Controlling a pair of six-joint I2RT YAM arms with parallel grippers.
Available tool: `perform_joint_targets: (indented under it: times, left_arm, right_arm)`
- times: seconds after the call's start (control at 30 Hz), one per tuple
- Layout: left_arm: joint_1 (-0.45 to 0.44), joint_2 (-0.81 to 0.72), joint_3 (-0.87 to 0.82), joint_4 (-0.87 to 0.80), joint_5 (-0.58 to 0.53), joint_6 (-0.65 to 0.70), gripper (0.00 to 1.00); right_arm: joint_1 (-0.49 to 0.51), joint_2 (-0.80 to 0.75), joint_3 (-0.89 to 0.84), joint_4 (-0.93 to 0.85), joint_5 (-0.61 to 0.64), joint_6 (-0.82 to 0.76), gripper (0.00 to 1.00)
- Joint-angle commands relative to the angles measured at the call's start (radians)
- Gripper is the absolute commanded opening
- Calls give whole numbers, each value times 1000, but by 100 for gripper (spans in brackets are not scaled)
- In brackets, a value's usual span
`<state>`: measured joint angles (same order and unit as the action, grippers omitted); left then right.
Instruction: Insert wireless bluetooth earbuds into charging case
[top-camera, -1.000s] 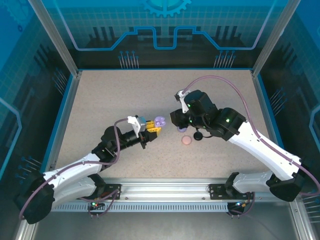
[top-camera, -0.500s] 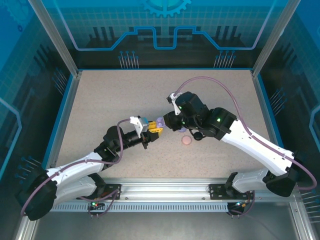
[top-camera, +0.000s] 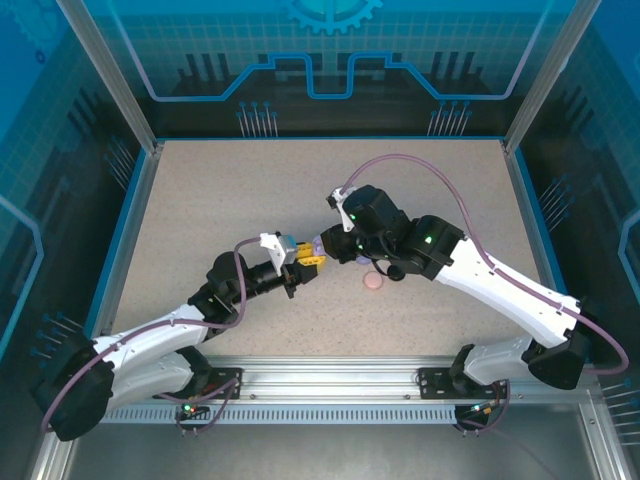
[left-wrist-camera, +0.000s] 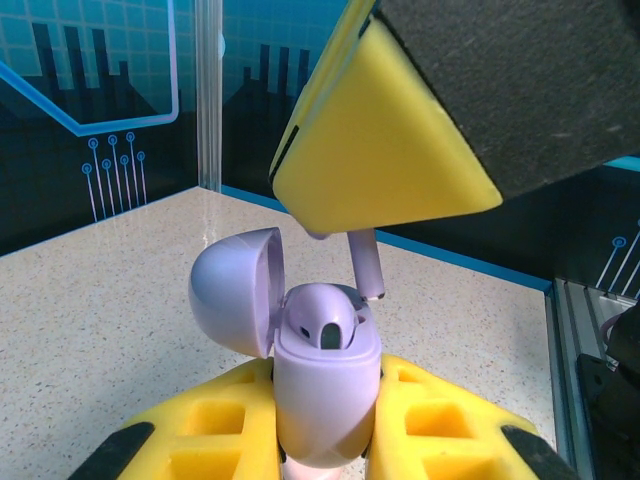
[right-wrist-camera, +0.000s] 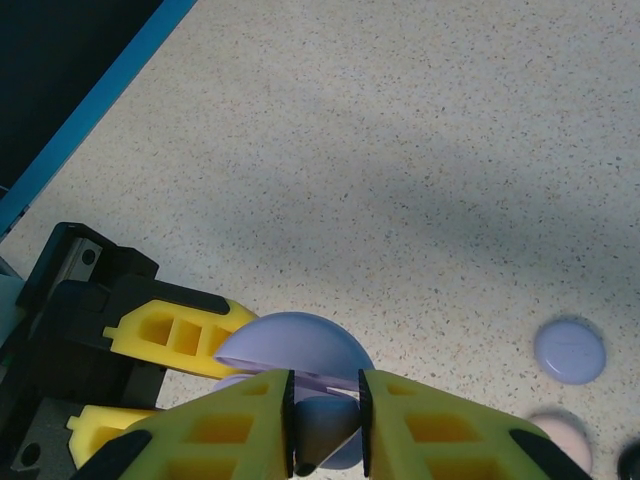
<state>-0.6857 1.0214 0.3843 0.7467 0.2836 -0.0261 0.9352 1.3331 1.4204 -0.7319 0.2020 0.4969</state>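
Observation:
My left gripper (left-wrist-camera: 325, 425) is shut on a lavender charging case (left-wrist-camera: 325, 385), held upright above the table with its lid (left-wrist-camera: 235, 300) swung open to the left. One lavender earbud (left-wrist-camera: 325, 322) sits in a socket of the case. My right gripper (right-wrist-camera: 326, 430) is shut on a second lavender earbud (right-wrist-camera: 325, 425). Its stem (left-wrist-camera: 367, 265) hangs just above the case's open right socket, not touching it. In the top view the two grippers (top-camera: 305, 256) (top-camera: 335, 248) meet at mid-table around the case (top-camera: 320, 245).
A pink round disc case (top-camera: 374, 281) lies on the speckled table just right of the grippers. In the right wrist view a lavender disc (right-wrist-camera: 569, 350) and the pink disc (right-wrist-camera: 560, 437) lie to the right. Blue walls border the table.
The right arm has swung left, carrying its earbud from beside the discs to just over the open case. The left gripper has stayed almost still.

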Motion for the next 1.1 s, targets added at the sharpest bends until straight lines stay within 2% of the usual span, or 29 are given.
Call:
perform_joint_targets:
  times: [0.0,0.5,1.07]
  left_arm:
    - [-9,-12,32,45,-8,-6,0]
    - [-8,-22,33,33,-17,-21,0]
    - [-8,-26,48,22,-23,-47,0]
  right_arm:
    - [12,11,8,18,0,13,25]
    - [14,-12,-14,36,80,12,24]
    - [22,18,-32,34,69,16,24]
